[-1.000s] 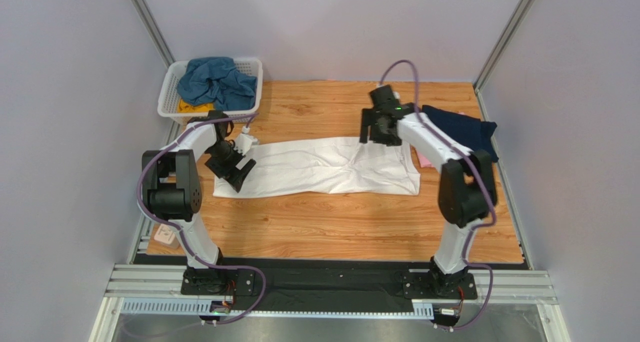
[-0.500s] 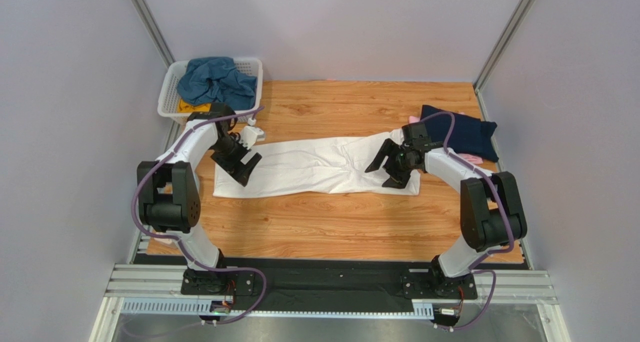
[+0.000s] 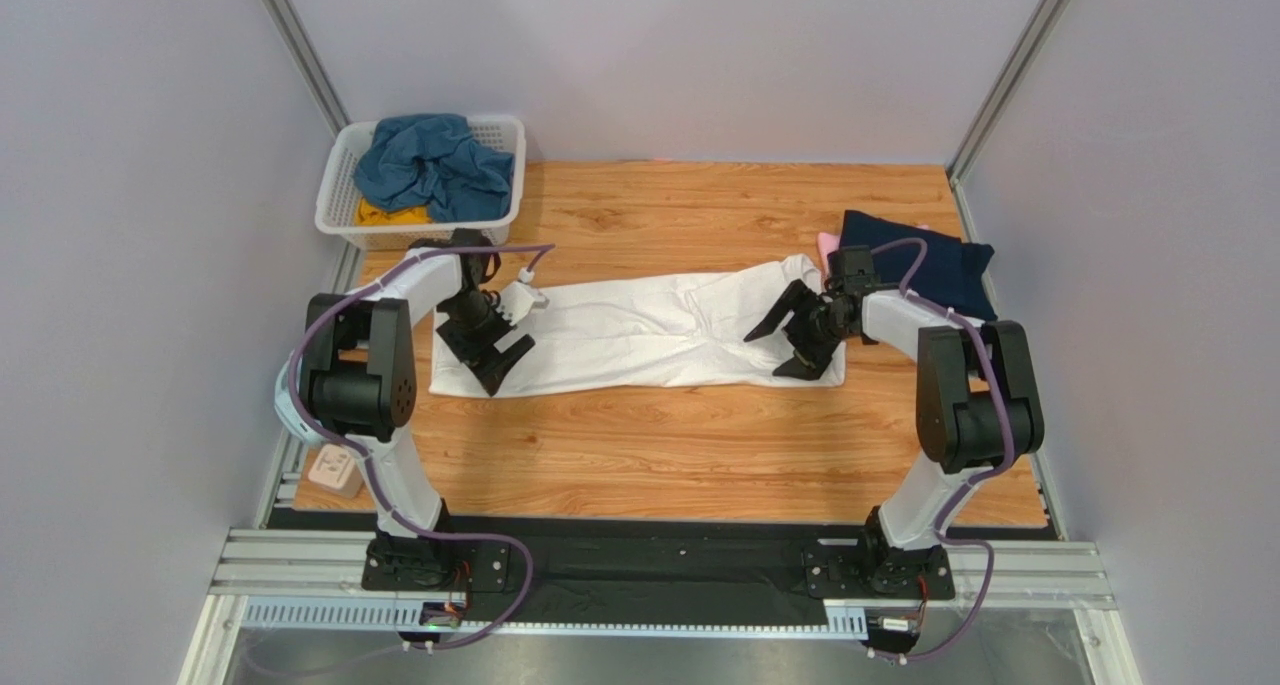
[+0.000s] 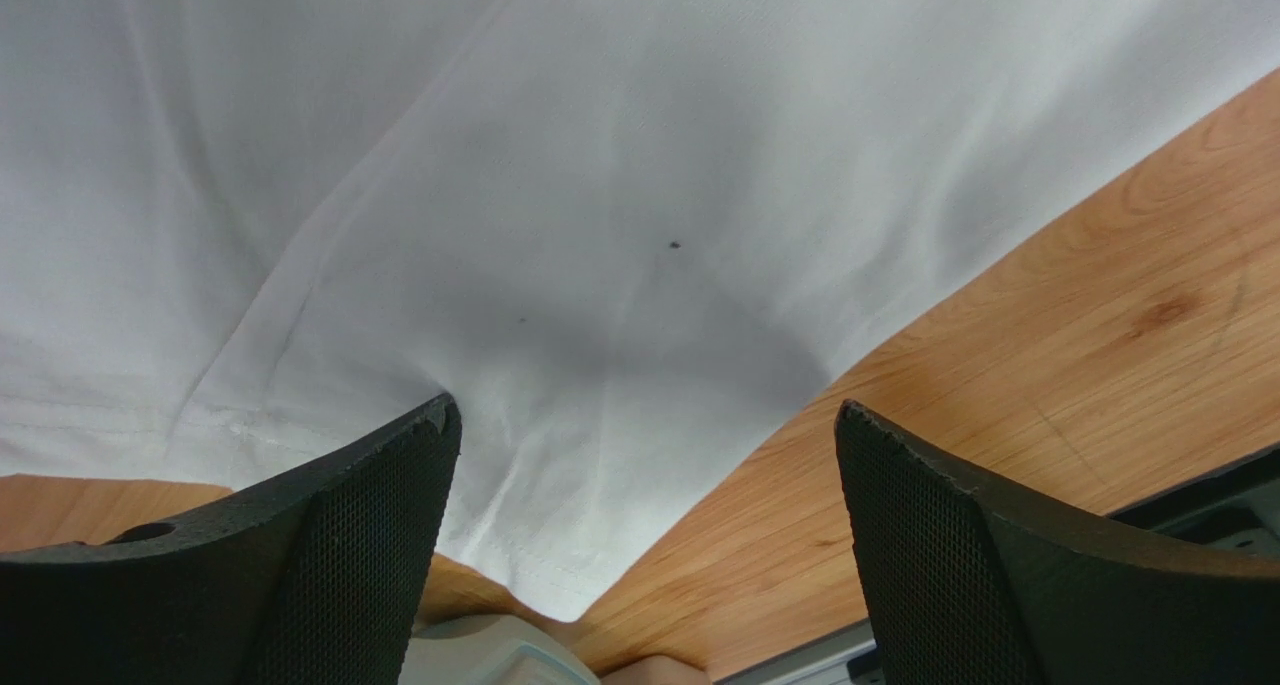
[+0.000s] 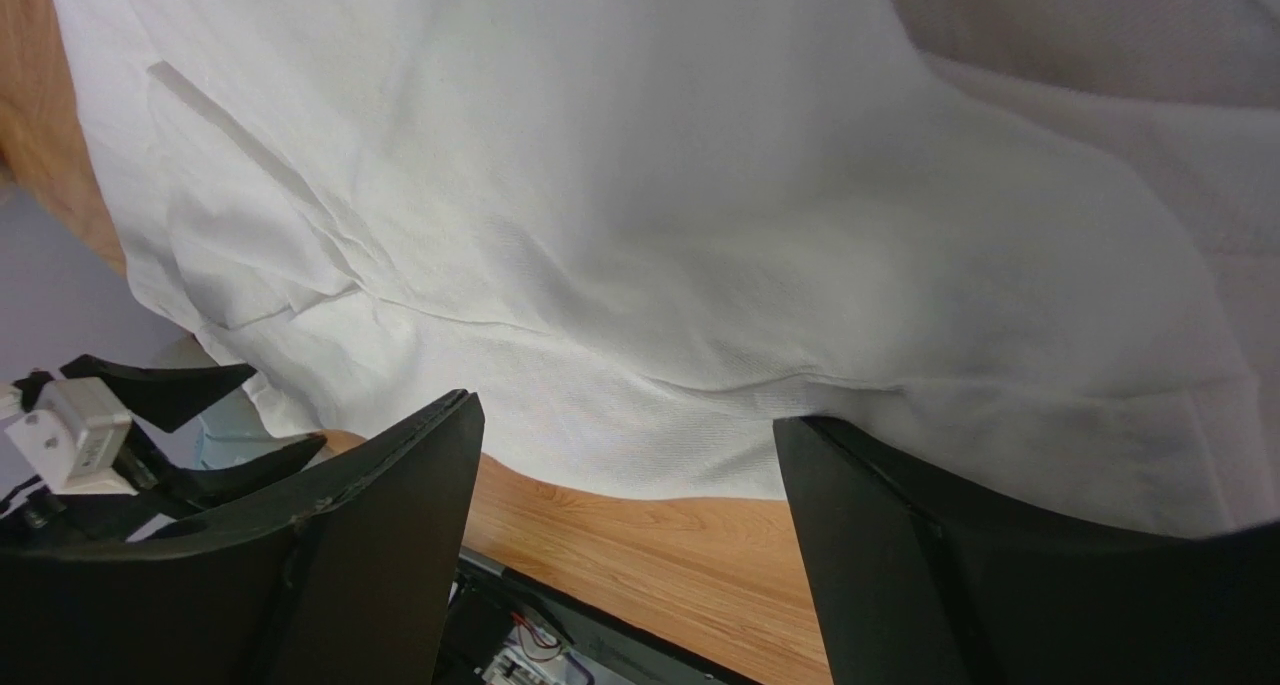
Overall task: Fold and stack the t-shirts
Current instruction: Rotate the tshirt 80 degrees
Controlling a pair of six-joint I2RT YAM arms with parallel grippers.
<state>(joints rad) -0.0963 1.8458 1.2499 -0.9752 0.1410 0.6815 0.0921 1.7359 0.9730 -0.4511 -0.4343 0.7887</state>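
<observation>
Has the white t-shirt (image 3: 646,333) lying flat across the middle of the wooden table (image 3: 676,453), with the left gripper (image 3: 496,363) spread wide over its left end and the right gripper (image 3: 774,349) parted over its right end, both grasping nothing, near the folded navy t-shirt (image 3: 932,265).

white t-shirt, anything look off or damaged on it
Two tiny dark specks mark the white t-shirt in the left wrist view; whether they are stains or lint is unclear. Otherwise only creases.

Wood-grain tabletop (image 3: 661,453) spreads evenly lit under my left hand (image 3: 493,358) and my right hand (image 3: 772,351); pale lavender walls (image 3: 661,55) rise beyond and outward of both.
</observation>
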